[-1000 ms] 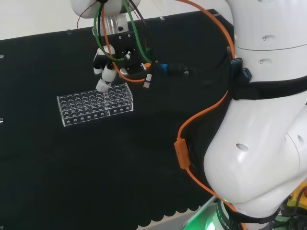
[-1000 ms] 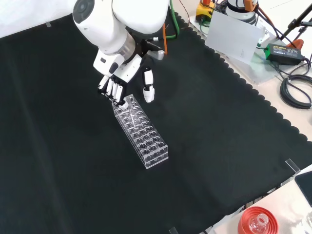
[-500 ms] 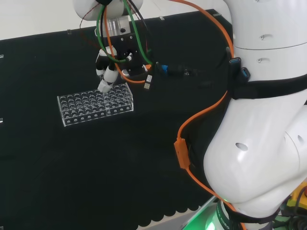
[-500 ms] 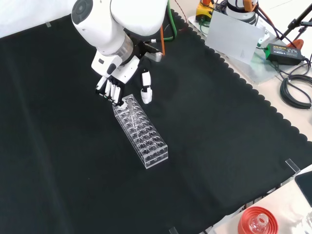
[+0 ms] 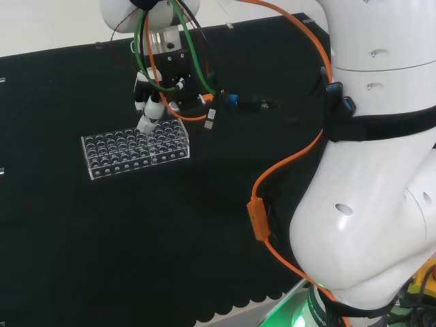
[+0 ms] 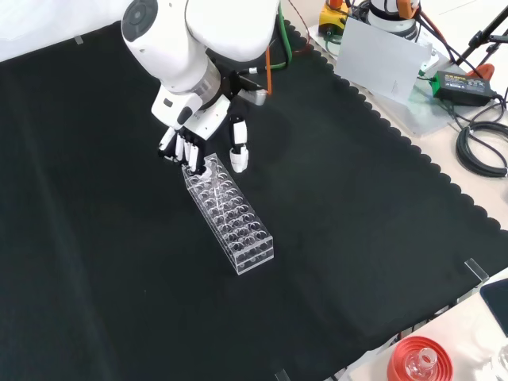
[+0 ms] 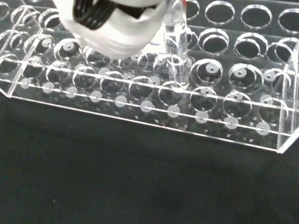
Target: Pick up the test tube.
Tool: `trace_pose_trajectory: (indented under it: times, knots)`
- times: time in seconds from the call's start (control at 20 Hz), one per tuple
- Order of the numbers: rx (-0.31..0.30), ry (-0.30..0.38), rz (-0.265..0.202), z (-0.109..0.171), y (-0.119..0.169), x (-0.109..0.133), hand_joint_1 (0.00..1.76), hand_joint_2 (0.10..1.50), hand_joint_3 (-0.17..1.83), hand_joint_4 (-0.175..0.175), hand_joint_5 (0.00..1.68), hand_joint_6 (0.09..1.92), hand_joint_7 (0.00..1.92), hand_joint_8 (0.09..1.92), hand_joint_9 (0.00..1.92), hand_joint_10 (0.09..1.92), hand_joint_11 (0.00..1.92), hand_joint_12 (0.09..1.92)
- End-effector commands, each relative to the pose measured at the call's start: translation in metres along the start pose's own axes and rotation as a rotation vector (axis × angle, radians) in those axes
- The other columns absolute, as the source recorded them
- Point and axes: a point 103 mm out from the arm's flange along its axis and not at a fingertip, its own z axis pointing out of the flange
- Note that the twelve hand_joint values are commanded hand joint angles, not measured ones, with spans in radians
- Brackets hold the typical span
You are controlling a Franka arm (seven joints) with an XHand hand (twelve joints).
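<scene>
Wrist view — test tube point(image 7: 176, 56) upright in rack point(image 7: 243, 135), just beside robot hand point(image 7: 112, 28).

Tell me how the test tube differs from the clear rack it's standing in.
The test tube is one narrow cylinder standing upright; the rack is a long flat block lying on the black cloth. The tube rises above the rack's top plate, which is pierced by rows of round holes. The hand is at the tube's end of the rack; the rest of the rack is untouched. Both are clear.

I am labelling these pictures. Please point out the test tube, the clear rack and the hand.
test tube point(image 7: 176, 51), wrist view, on its upright glass wall.
clear rack point(image 6: 248, 248), front view, on its near end.
hand point(image 6: 193, 125), front view, on its back.
</scene>
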Motion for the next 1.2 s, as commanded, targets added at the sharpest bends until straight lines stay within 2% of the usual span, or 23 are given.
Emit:
trace_pose_trajectory:
  times: [0.05,0.1,0.2,0.25,0.35,0.45,0.55,0.7,0.9,1.2]
  knots:
    - [-0.023,-0.013,-0.002,0.000,0.004,0.007,1.08,0.67,0.66,-0.050,0.81,0.84,1.10,0.63,0.77,0.76,0.15,1.56]
    - [-0.030,-0.019,-0.003,-0.001,0.005,0.008,1.09,0.66,0.67,-0.062,0.85,0.81,1.15,0.61,0.80,0.74,0.17,1.55]
    - [-0.035,-0.029,-0.002,-0.001,0.006,0.009,1.12,0.83,0.42,-0.050,1.00,0.85,1.26,0.55,0.87,0.71,0.22,1.54]
    - [-0.039,-0.033,-0.002,-0.002,0.007,0.009,1.13,0.89,0.31,-0.058,1.05,0.83,1.32,0.52,0.91,0.70,0.25,1.54]
    - [-0.042,-0.048,-0.002,-0.003,0.007,0.010,1.16,0.95,0.19,-0.102,1.12,0.77,1.43,0.45,0.98,0.66,0.29,1.51]
    - [-0.049,-0.064,-0.004,-0.003,0.008,0.011,1.25,0.95,0.13,-0.153,1.18,0.66,1.34,0.52,1.05,0.61,0.33,1.48]
    - [-0.058,-0.077,-0.006,-0.004,0.007,0.012,1.29,0.94,0.13,-0.171,1.21,0.60,1.30,0.55,1.11,0.57,0.36,1.45]
    - [-0.071,-0.089,-0.008,-0.006,0.006,0.013,1.31,0.82,0.35,-0.175,1.24,0.60,1.30,0.57,1.20,0.51,0.41,1.42]
    - [-0.088,-0.083,-0.008,-0.009,0.005,0.013,1.40,0.91,0.16,-0.175,1.19,0.64,1.26,0.65,1.20,0.63,0.44,1.40]
    - [-0.099,-0.067,-0.010,-0.015,0.002,0.012,1.41,0.92,0.13,-0.175,1.23,0.58,1.29,0.59,1.24,0.58,0.46,1.38]
